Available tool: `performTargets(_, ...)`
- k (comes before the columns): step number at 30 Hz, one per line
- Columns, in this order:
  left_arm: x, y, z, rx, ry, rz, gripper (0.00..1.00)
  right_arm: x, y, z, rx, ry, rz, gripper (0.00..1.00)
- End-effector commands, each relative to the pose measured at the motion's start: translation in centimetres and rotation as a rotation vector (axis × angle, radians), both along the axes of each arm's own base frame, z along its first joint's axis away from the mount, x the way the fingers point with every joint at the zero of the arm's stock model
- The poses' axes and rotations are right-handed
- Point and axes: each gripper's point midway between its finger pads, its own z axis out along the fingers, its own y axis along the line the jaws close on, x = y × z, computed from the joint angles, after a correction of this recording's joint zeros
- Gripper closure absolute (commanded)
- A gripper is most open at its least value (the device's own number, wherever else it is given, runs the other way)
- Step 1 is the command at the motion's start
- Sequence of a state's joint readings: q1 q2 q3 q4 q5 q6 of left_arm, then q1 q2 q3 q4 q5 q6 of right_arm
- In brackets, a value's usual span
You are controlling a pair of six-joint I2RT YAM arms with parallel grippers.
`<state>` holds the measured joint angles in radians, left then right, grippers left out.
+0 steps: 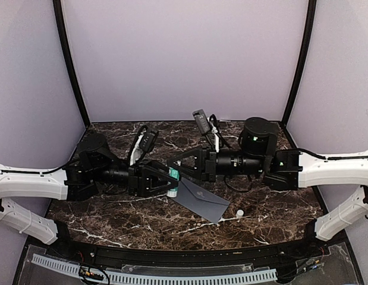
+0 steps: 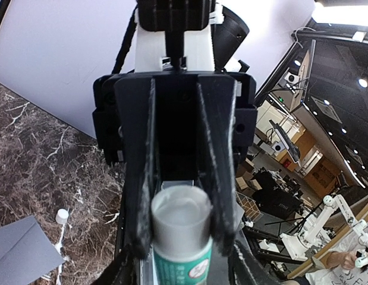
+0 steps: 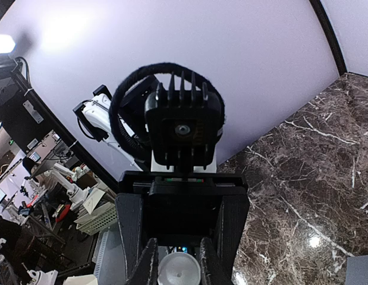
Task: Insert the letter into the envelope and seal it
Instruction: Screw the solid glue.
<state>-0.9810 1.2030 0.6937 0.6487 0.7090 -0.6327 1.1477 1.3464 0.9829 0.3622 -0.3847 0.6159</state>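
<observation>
Glue stick — bottom cut off — pinched by right gripper; envelope partly hidden.

Slate-grey envelope, dark brown white-veined marble table, green-and-white glue tube, white cap, pale lilac walls.

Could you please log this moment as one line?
glue stick held mid-air | right tool closed on stick | left tool at stick, grip unclear | envelope flat on table | letter not visible
</observation>
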Motion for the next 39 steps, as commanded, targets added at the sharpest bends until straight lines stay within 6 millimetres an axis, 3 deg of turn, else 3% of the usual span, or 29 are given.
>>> performTargets(1, -0.5, -0.2, 0.4, 0.005, -0.012, -0.008, 0.48, 0.7, -1.3, 3.2, 0.091, -0.035, -0.087, 0.92)
performTargets(6, -1.3, -0.5, -0.8, 0.043, 0.004, -0.026, 0.5, 1.3, -1.8, 3.6, 0.095, -0.045, -0.128, 0.92)
performTargets(15, -1.2, -0.1, 0.7, -0.022, -0.022, 0.004, 0.62, 1.3, -1.5, 3.3, 0.09, -0.036, -0.118, 0.93)
performTargets(33, 0.2, -0.1, 0.4, -0.021, 0.003, 0.084, 0.87, 1.4, -1.7, 2.5, 0.073, -0.025, -0.129, 0.93)
performTargets(36, 0.2, -0.1, 0.4, -0.023, 0.004, 0.087, 0.87, 1.4, -1.7, 2.3, 0.067, -0.024, -0.127, 0.93)
performTargets(39, 0.2, -0.1, 0.5, -0.025, 0.006, 0.088, 0.81, 1.3, -1.6, 2.2, 0.064, -0.023, -0.123, 0.93)
